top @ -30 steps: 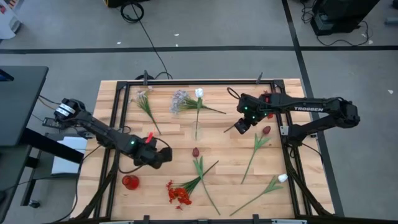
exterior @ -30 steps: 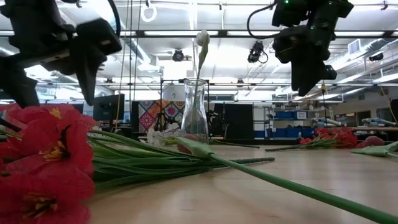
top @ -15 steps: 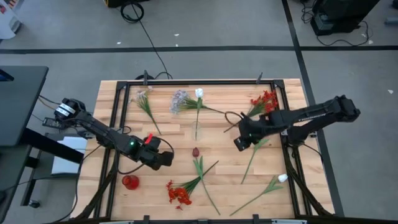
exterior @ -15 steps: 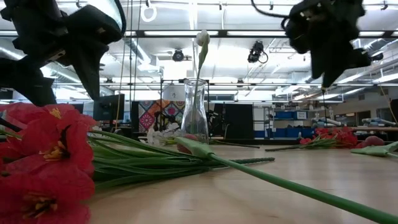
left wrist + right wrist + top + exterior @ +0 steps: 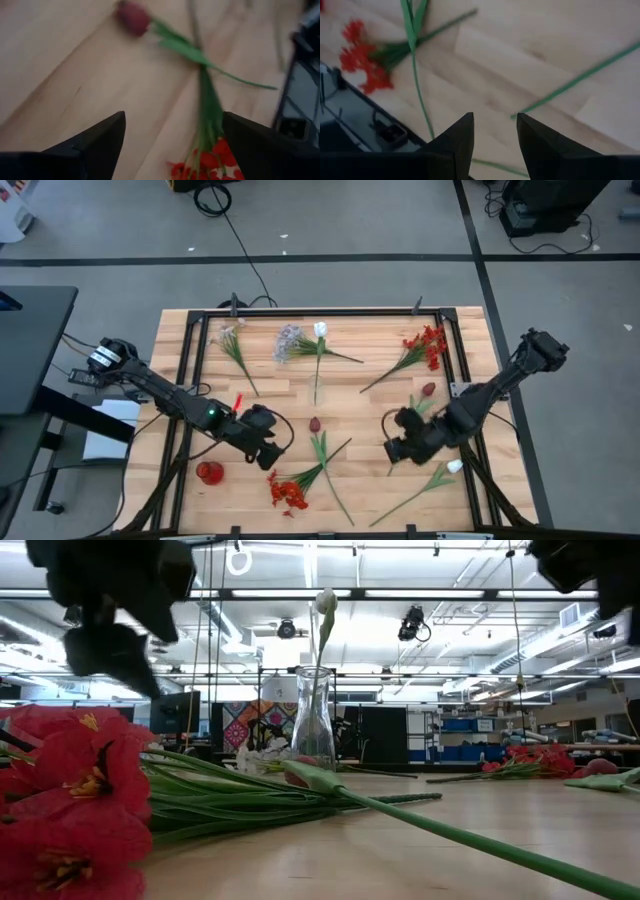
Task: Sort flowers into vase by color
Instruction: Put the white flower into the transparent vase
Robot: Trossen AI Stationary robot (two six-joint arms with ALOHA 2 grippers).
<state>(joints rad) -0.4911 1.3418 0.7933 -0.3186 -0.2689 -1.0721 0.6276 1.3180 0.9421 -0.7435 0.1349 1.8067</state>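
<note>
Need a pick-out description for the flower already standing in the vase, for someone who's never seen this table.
Start near the table's middle, where a clear glass vase stands. The white tulip rises from its neck on a thin green stem. It is the only flower upright; every other one lies flat on the wood.

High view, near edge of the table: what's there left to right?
Red vase → left pincer → red cluster → right pincer → white tulip.
</note>
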